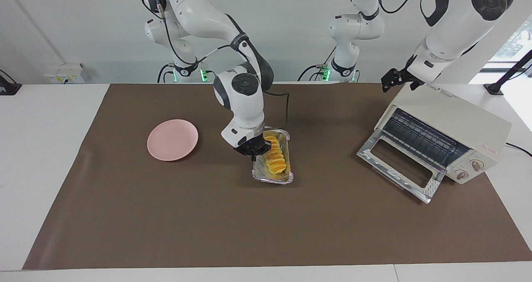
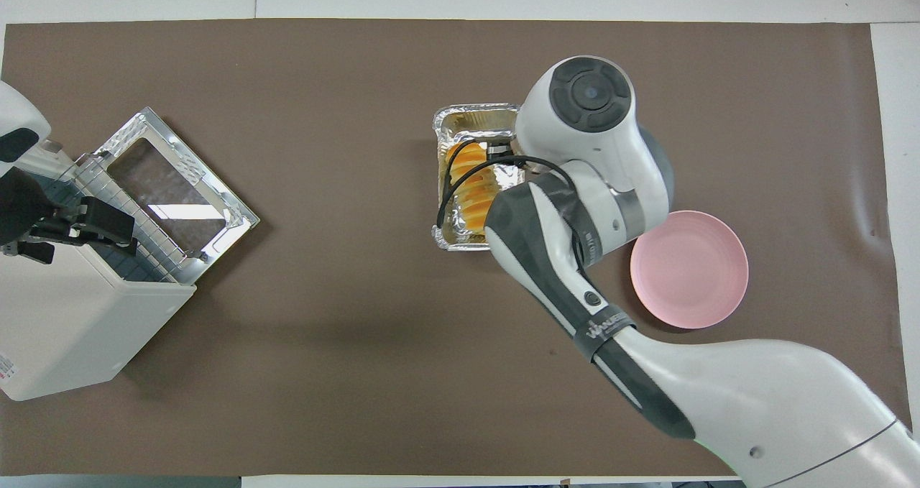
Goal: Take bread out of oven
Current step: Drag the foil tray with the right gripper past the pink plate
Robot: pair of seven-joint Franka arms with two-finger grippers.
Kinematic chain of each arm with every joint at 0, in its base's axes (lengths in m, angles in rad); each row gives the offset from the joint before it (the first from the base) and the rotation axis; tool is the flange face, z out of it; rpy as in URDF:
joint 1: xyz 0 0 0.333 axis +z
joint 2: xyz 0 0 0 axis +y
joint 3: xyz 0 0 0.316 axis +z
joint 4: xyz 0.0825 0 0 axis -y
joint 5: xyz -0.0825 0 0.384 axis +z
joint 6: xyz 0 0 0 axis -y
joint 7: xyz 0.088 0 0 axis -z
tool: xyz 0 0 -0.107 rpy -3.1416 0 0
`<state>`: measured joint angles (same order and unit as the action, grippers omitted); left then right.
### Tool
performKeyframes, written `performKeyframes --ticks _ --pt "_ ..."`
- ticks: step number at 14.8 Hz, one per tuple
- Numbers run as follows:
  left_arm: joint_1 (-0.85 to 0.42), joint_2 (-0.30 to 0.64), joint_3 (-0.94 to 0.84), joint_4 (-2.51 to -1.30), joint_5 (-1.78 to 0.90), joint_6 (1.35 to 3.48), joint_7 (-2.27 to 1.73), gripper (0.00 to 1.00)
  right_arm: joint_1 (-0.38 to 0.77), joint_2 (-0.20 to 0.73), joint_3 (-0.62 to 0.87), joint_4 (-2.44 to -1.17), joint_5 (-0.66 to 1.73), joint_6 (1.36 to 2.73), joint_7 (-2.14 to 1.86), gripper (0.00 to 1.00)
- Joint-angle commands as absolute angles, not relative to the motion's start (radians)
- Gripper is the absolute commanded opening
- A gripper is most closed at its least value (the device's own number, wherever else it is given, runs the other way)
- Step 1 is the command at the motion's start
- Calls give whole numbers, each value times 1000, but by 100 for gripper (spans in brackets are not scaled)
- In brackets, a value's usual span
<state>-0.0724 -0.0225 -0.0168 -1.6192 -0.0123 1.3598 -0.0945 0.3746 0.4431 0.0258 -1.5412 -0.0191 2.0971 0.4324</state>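
Small oblong golden-orange ridged loaf of bread (image 1: 276,160): lying in a crinkled silver foil tray (image 1: 271,177) near the middle of the brown table mat (image 1: 208,215); out of the oven, well apart from it. Ridges running across the loaf, long axis pointing toward and away from the robots.

Crinkled silver foil tray: lifted clear of the mat, about level, both ends raised. Rim showing around the loaf in the overhead view (image 2: 474,114).

Right gripper (image 1: 254,148): black, at the tray's side toward the right arm's end of the table, beside the loaf's nearer end. Closed upon the tray's side wall, by the look of the raised tray; fingertips mostly hidden under the wrist in the overhead view.

Boxy cream-white toaster oven (image 1: 457,124): at the left arm's end of the table, set at an angle. Glass drop-down door (image 1: 399,165) lying open and flat on the mat; wire rack (image 1: 419,138) bare; two round knobs and a small red logo on the front panel.

Left gripper (image 1: 397,78): black, over the oven's top corner nearer the robots. Finger gap: wide open.

Round pink plate (image 1: 172,139): flat on the mat toward the right arm's end, well apart from the tray.
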Motion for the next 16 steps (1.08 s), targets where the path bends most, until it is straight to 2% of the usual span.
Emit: performKeyframes --ticks 1,5,7,13,16 --pt "-60 -49 -25 -1635 0 1373 -89 100 244 477 40 -1509 -11 2100 225 0" --pt "-60 -49 -25 -1635 0 1373 -89 100 115 518 40 -1508 35 2128 102 0" --pt "-60 -49 -25 -1635 0 1373 -89 100 59 573 40 -1467 35 2163 31 0" --pt "-60 -49 -25 -1635 0 1373 -89 100 -23 661 40 -1413 35 2210 -139 0" --pt "-61 -49 -25 -1635 0 1373 -89 100 -25 672 38 -1407 34 2224 -147 0"
